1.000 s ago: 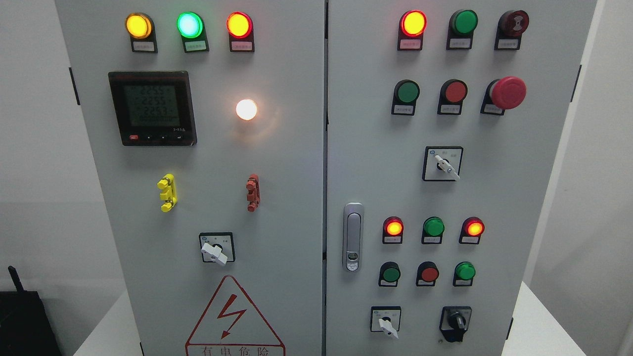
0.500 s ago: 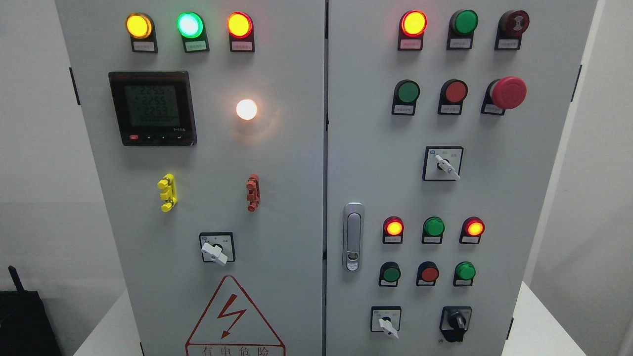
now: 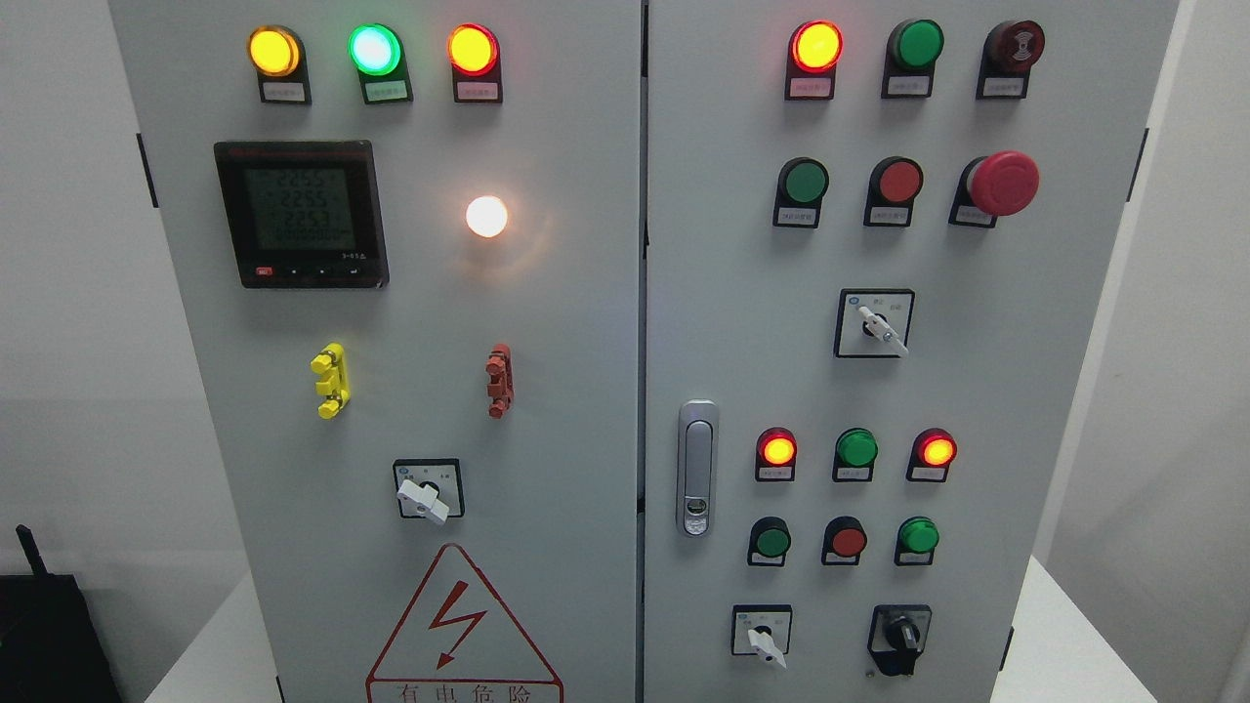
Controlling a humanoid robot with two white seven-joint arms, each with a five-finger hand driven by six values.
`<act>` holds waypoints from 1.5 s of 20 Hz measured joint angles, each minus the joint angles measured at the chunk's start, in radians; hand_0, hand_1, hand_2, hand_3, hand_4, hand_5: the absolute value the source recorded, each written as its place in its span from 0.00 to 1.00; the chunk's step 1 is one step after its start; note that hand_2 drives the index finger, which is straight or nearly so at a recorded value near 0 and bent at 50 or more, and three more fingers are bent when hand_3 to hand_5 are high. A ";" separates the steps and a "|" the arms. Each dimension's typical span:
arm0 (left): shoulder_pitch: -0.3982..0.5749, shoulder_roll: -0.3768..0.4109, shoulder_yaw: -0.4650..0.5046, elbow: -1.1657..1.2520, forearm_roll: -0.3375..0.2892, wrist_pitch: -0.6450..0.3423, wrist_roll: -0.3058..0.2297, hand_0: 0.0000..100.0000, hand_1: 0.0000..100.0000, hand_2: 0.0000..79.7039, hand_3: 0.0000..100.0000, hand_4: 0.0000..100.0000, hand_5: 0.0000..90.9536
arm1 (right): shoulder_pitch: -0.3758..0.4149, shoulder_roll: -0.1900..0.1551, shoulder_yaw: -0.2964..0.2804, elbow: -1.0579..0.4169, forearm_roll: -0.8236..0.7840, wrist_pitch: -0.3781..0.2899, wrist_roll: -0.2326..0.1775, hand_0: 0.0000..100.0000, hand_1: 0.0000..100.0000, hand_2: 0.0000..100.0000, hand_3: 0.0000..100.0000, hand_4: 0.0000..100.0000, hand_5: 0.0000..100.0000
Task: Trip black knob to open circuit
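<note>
Cabinet (image 3: 586, 391) fills the head view, two grey doors side by side, standing on a white table (image 3: 1064, 644). Black knob (image 3: 900, 637) sits at the bottom right of the right door, lowest row, just right of a white selector switch (image 3: 762, 635). Its grip bar looks close to upright, though it is small in frame, so the exact detent is hard to call. It is the only black rotary control on the panel; the other selectors have white handles, which makes the target unambiguous.

Neither hand is in view, so whether fingers are open or closed cannot be told. Nothing touches the knob; the trip is judged not yet started.

Red lamps (image 3: 778, 449) above the knob are lit, and the meter (image 3: 301, 213) on the left door shows readings, consistent with a live circuit.

Knob's low, right-side spot probably favours the right arm coming in from the lower right. Risk: the knob is near the frame's bottom edge, so an approaching hand may hide it, and a neighbouring push button (image 3: 918, 537) sits just above.
</note>
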 measured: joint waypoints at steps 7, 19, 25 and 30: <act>0.000 0.000 0.000 0.000 0.000 0.000 0.000 0.12 0.39 0.00 0.00 0.00 0.00 | 0.012 0.000 0.021 -0.106 0.000 -0.016 0.000 0.00 0.12 0.00 0.99 0.83 0.81; 0.000 0.000 0.000 0.000 0.000 0.000 0.000 0.12 0.39 0.00 0.00 0.00 0.00 | 0.015 0.000 0.048 -0.256 -0.001 -0.069 -0.056 0.00 0.10 0.00 1.00 0.94 0.95; 0.000 0.000 0.000 0.000 0.000 0.000 0.000 0.12 0.39 0.00 0.00 0.00 0.00 | 0.019 0.000 0.052 -0.325 -0.001 -0.074 -0.073 0.00 0.11 0.00 1.00 0.98 0.97; 0.000 0.000 0.000 0.000 0.000 0.000 0.000 0.12 0.39 0.00 0.00 0.00 0.00 | 0.022 0.000 0.058 -0.387 -0.001 -0.066 -0.078 0.00 0.11 0.00 1.00 0.99 0.97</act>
